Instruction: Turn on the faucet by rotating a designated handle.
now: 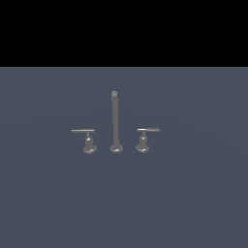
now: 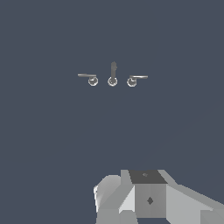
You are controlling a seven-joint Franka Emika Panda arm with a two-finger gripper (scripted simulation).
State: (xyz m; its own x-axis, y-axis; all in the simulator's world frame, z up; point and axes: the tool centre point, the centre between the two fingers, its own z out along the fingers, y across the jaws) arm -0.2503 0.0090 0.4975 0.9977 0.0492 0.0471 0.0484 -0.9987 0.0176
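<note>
The faucet is a small grey metal three-piece set on the flat grey surface. Its tall thin spout (image 1: 115, 121) stands upright with a knob on top. The handle (image 1: 147, 130) is the lever at the exterior view's right, on a bell-shaped base, with a thicker bar and a paler end. The twin lever (image 1: 83, 131) at the exterior view's left has a thin, uniform bar. In the wrist view the handle (image 2: 138, 77), spout (image 2: 113, 72) and twin lever (image 2: 86, 75) look small and far off. Only part of my gripper's pale body (image 2: 148, 199) shows, far from the faucet. Its fingers are hidden.
The flat blue-grey surface (image 1: 193, 193) spreads around the faucet on all sides. A black band fills the top of the exterior view.
</note>
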